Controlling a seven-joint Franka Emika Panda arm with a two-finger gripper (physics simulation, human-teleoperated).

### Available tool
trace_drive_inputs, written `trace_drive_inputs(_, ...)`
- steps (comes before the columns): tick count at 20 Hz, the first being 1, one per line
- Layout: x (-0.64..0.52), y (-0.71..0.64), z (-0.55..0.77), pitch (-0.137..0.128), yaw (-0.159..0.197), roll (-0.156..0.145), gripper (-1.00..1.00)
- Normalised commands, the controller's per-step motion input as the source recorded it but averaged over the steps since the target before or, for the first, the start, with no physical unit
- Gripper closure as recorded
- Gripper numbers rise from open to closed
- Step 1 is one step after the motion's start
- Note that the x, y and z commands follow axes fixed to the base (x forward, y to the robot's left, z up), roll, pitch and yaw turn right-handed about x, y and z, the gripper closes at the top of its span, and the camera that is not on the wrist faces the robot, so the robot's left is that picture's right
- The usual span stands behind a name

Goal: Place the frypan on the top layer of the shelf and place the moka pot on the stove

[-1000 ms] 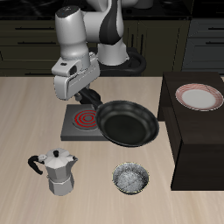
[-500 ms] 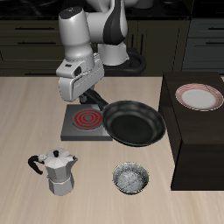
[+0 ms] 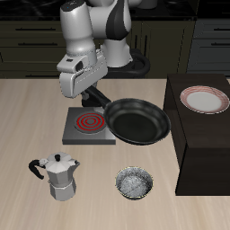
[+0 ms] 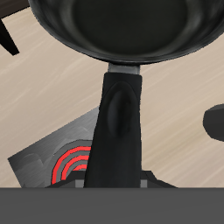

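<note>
My gripper [image 3: 92,93] is shut on the handle of the black frypan [image 3: 137,121], which hangs in the air between the stove [image 3: 87,126] and the dark shelf [image 3: 203,144]. In the wrist view the frypan [image 4: 122,26] and its long handle fill the middle, with the stove's red spiral [image 4: 72,163] beneath. The silver moka pot [image 3: 60,176] stands on the table near the front edge, in front of the stove. My fingertips are visible on both sides of the handle.
A pink-rimmed plate [image 3: 205,99] lies on the shelf's top toward its back. A small shiny metal bowl [image 3: 134,183] sits on the table near the front edge, between the moka pot and the shelf.
The arm has lifted and carried the frypan toward the shelf; the pan now sits a little higher and closer to the shelf's side. Moka pot, bowl and plate have not moved.
</note>
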Motion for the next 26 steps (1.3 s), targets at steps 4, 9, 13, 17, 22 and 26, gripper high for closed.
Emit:
trace_drive_inputs(4, -0.06, 0.03, 0.11, -0.011, -0.019, -0.001, 1.0)
trace_drive_inputs(9, 0.03, 0.08, -0.02, 0.005, 0.008, 0.013, 1.0)
trace_drive_inputs(13, 0.05, 0.14, -0.06, 0.009, 0.004, 0.024, 1.0)
trace_drive_inputs(17, 0.0, 0.15, 0.02, -0.011, 0.014, 0.023, 1.0)
trace_drive_inputs(22, 0.07, 0.14, -0.01, -0.003, 0.007, 0.023, 1.0)
trace_drive_inputs(26, 0.03, 0.1, -0.03, 0.001, -0.001, 0.018, 1.0)
